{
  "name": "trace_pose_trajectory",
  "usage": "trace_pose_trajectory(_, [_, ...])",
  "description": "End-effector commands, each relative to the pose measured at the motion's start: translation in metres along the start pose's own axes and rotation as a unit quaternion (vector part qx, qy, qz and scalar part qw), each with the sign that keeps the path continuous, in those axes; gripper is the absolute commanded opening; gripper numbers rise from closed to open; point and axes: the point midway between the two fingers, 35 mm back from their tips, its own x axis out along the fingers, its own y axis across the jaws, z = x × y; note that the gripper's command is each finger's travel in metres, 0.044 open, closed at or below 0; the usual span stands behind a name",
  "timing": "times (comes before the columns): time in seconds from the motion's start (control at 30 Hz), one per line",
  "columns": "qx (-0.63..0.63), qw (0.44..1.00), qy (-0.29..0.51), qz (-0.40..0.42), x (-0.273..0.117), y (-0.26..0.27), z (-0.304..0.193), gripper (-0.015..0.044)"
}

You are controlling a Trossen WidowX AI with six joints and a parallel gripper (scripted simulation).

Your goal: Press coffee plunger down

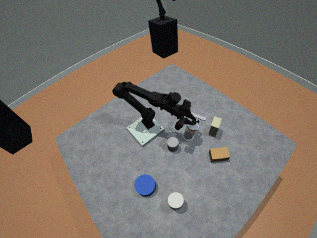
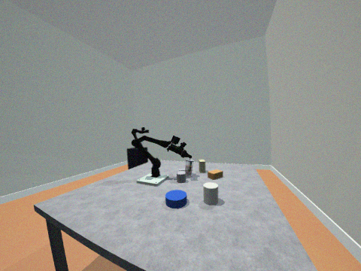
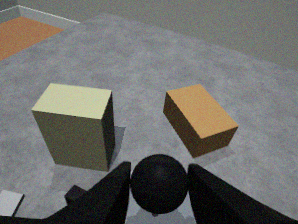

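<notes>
The coffee press (image 1: pixel 189 133) (image 2: pixel 189 168) stands upright on the table, a clear glass cylinder with brown contents. Its round black plunger knob (image 3: pixel 159 187) sits between the fingertips in the wrist view. My gripper (image 1: pixel 197 122) (image 2: pixel 190 156) (image 3: pixel 159 170) is shut on the knob, one finger on each side, and reaches down at a slant over the press. The knob is close above the press lid. Most of the rod is hidden; how far down the plunger is inside the glass is too small to tell.
A small grey cylinder (image 1: pixel 172 144) (image 2: pixel 181 177) stands close beside the press. A pale yellow block (image 1: pixel 215 126) (image 3: pixel 75 135), an orange block (image 1: pixel 219 154) (image 3: pixel 200 115) and a light flat bar (image 1: pixel 199 116) lie around it. A blue disc (image 1: pixel 144 185) and white cylinder (image 2: pixel 210 194) stand farther off.
</notes>
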Motion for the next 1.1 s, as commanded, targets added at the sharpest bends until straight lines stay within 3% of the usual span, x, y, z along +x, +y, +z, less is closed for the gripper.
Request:
trace_pose_trajectory(0.0, [0.0,1.0,0.001,0.0,0.0,0.0,0.0,0.0121])
trace_pose_trajectory(0.13, [0.0,1.0,0.001,0.0,0.0,0.0,0.0,0.0121])
trace_pose_trajectory(0.53, [0.0,1.0,0.001,0.0,0.0,0.0,0.0,0.0436])
trace_pose_trajectory(0.73, [0.001,1.0,0.002,0.0,-0.008,-0.001,0.009,0.044])
trace_pose_trajectory(0.97, [0.004,1.0,0.011,-0.001,-0.062,-0.004,0.052,0.044])
trace_pose_trajectory(1.07, [0.004,1.0,0.012,-0.001,-0.064,-0.004,0.052,0.044])
